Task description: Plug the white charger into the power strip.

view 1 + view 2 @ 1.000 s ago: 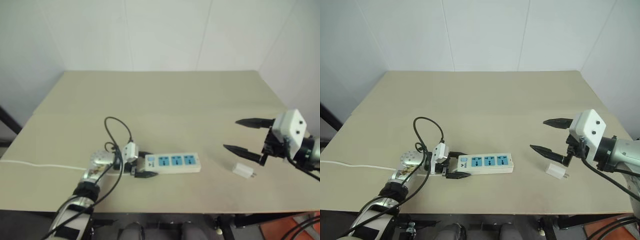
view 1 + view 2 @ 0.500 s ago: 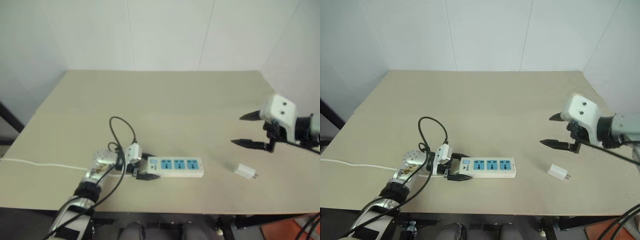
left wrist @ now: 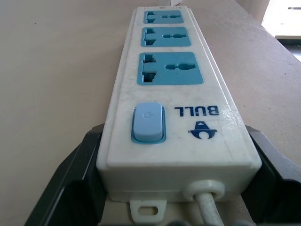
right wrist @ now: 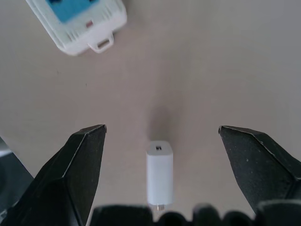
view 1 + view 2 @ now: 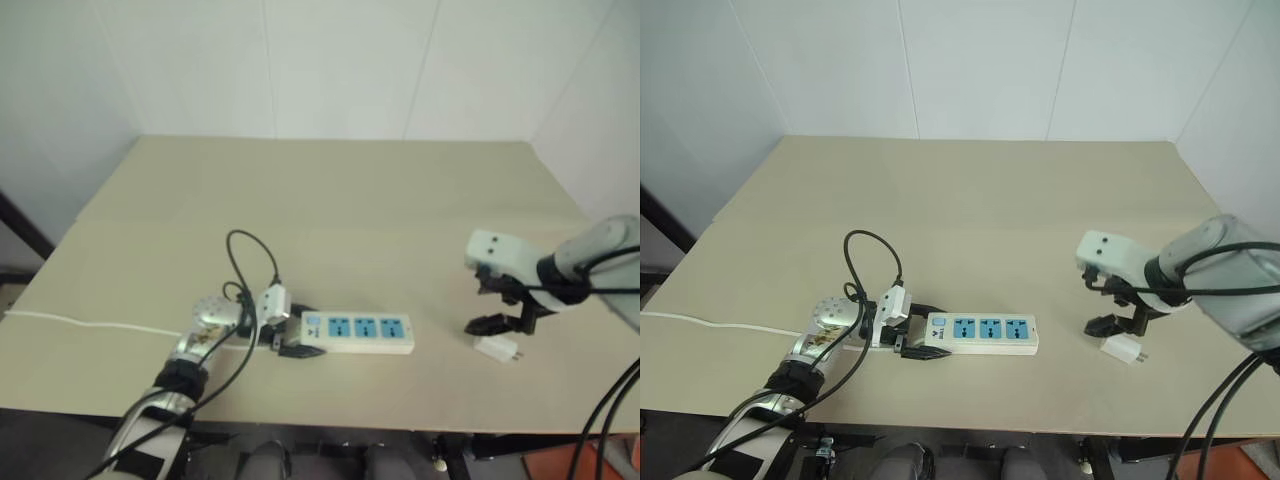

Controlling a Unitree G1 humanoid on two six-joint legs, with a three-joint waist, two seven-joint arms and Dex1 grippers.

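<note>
The power strip [image 5: 982, 333] lies flat on the beige worktop [image 5: 980, 200] near its front edge, long axis running left to right, three blue sockets facing up. The left end effector [image 5: 917, 331] has its black fingers [image 3: 70, 183] pressed against both sides of the strip's switch end, where the thin white cord [image 5: 710, 322] leaves it. The white charger [image 5: 1122, 349] lies on its side, well to the right of the strip. The right end effector [image 4: 160, 141] points down over the charger, fingers spread wide on either side of it, not touching.
</note>
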